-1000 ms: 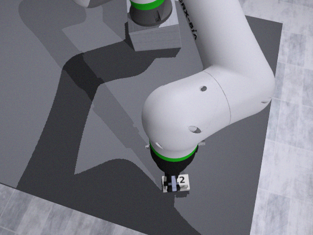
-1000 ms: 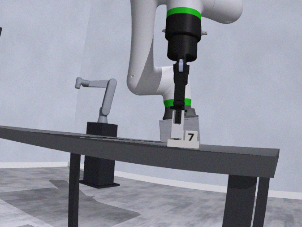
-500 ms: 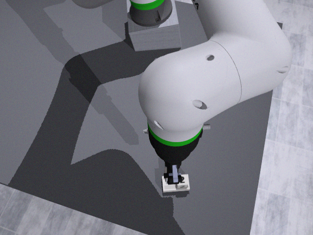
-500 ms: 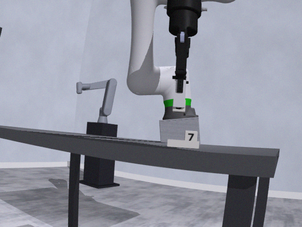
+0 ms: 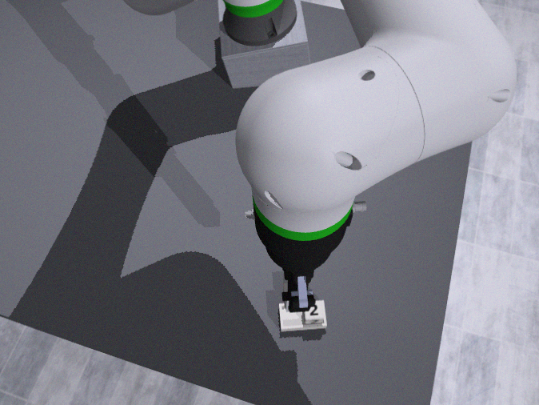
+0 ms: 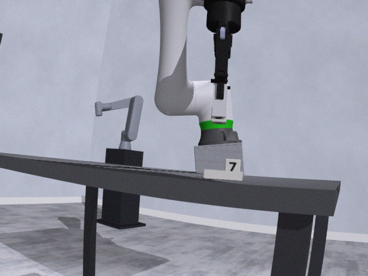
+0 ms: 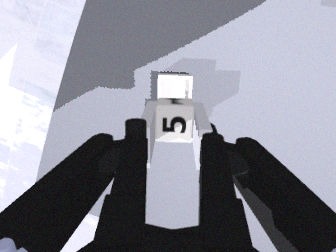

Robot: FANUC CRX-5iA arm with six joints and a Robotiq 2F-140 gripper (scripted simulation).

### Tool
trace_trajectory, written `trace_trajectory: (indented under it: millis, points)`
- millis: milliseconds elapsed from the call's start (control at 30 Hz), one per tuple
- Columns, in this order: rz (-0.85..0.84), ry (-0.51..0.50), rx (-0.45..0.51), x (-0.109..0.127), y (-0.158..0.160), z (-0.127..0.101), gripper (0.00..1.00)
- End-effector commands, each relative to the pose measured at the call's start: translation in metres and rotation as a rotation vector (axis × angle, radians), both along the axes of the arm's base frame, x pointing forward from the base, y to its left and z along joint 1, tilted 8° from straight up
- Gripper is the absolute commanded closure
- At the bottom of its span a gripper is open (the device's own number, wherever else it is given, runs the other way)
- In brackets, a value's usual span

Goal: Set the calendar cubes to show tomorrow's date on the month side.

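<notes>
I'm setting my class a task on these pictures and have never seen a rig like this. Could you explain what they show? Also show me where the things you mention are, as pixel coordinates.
The machine is one jointed white robot arm [image 5: 326, 130] [image 6: 175, 95] ending in a black two-finger gripper [image 5: 300, 303] [image 6: 219, 115] [image 7: 174, 117]. The first picture looks down from above, the second looks across the table [image 5: 383, 270] [image 6: 148, 184] from the side, and the third looks along the fingers from the wrist.

On the table is a white tray [image 5: 290, 324] [image 6: 214, 174] with one numbered cube [image 5: 314, 310] [image 6: 232, 165] in it: 2 on top, 7 on one side. The gripper holds a second cube [image 6: 219, 120] [image 7: 174, 122] above the table; its 5 looks sideways from the wrist.

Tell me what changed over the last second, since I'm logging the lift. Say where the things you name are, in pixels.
The gripper [image 5: 299, 302] [image 6: 219, 114] [image 7: 174, 117] rose from the tray [image 5: 289, 327] [image 6: 215, 175], lifting the cube showing 5 [image 6: 219, 120] [image 7: 162, 112]. Whether it was already gripped is unclear. The tray and the cube showing 7 in front [image 5: 321, 306] [image 6: 233, 171] stayed.
</notes>
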State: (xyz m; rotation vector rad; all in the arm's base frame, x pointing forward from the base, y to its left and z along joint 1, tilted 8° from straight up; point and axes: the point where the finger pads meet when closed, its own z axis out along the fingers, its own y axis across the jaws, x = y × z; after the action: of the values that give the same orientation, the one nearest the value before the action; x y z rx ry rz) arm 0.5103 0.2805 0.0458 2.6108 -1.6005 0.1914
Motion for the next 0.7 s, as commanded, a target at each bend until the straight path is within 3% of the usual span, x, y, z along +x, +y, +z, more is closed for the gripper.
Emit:
trace_trajectory:
  millis: [0, 667]
  points:
    - [0.012, 0.001, -0.001, 0.001, -0.001, 0.000, 0.76]
    - [0.565, 0.072, -0.039, 0.036, -0.070, 0.003, 0.76]
